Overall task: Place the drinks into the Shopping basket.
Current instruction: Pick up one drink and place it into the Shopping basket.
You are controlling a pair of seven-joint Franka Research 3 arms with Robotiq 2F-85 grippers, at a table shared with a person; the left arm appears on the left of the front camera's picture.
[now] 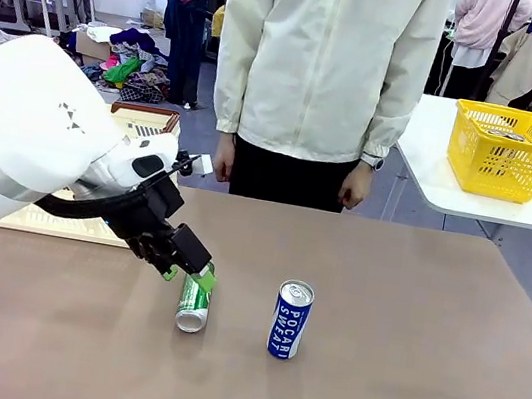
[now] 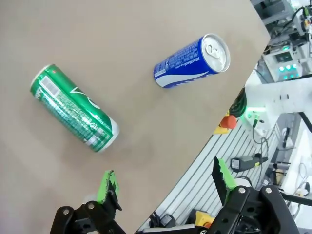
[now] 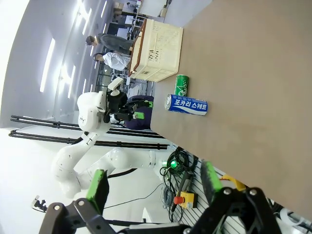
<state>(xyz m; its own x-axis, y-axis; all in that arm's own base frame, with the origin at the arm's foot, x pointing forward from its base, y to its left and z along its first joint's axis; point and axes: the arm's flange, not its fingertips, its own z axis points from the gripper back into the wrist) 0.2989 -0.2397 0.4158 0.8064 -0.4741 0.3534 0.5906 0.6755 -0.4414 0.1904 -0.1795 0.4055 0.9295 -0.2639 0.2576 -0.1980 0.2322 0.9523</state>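
Nearest you: left claw [image 1: 187,273], fingers apart with nothing between them, poised over the far end of the green can [image 1: 194,302]. You see that can lying on its side on the counter [image 1: 403,292], silver end toward the robot. From the left wrist it lies ahead of the fingertips, not between them. Blue can [image 1: 290,320] stands upright just right of it, not touching; white print reads "POCARI SWEAT". Green can's lettering: unreadable. Shopping basket [image 1: 143,119] sits far left, behind the arm. Right claw [image 3: 154,178] gapes empty, well away from both cans. Counter plain brown. A person [image 1: 322,67] in a pale jacket stands across it; a yellow basket [image 1: 507,147] rests on a white counter [image 1: 432,175] beyond.
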